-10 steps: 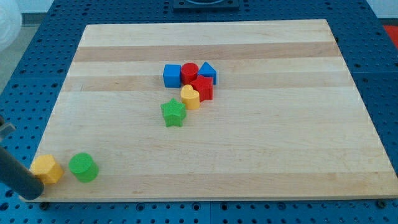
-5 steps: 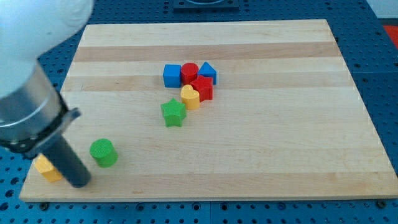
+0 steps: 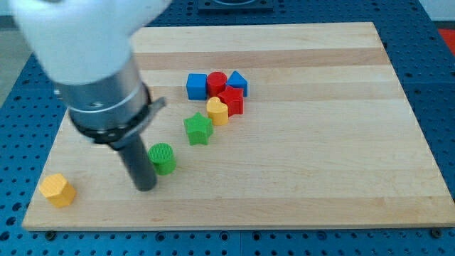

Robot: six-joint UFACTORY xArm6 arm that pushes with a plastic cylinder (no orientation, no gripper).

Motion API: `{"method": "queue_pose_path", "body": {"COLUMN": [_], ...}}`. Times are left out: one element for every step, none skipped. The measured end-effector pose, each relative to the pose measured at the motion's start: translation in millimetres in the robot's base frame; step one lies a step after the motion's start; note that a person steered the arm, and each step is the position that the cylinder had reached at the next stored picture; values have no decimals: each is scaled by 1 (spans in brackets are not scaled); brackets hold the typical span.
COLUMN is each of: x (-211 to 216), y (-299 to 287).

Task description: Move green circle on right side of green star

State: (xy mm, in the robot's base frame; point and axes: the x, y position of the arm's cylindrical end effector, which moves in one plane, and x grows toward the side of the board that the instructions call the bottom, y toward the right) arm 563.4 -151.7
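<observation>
The green circle (image 3: 163,158) lies on the wooden board (image 3: 298,149), down and to the left of the green star (image 3: 198,129), about a block's width away from it. My tip (image 3: 145,186) is just below and left of the green circle, touching or almost touching its lower left side. The arm's white and grey body fills the view's upper left and hides that part of the board.
A cluster sits above the star: yellow block (image 3: 217,111), red block (image 3: 231,101), red cylinder (image 3: 217,83), blue cube (image 3: 197,86), blue triangle (image 3: 238,82). A yellow hexagon (image 3: 57,190) lies near the board's bottom left corner.
My tip has swept up and to the right, pushing the green circle from the bottom left corner toward the green star. The yellow hexagon stayed roughly in place.
</observation>
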Motion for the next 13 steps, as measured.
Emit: {"method": "queue_pose_path", "body": {"x": [-8, -30, -32, -32, -27, 2, 4, -19, -39, -59, -61, -38, -42], "y": [-28, -9, 59, 127, 143, 149, 199, 213, 197, 188, 184, 182, 163]}}
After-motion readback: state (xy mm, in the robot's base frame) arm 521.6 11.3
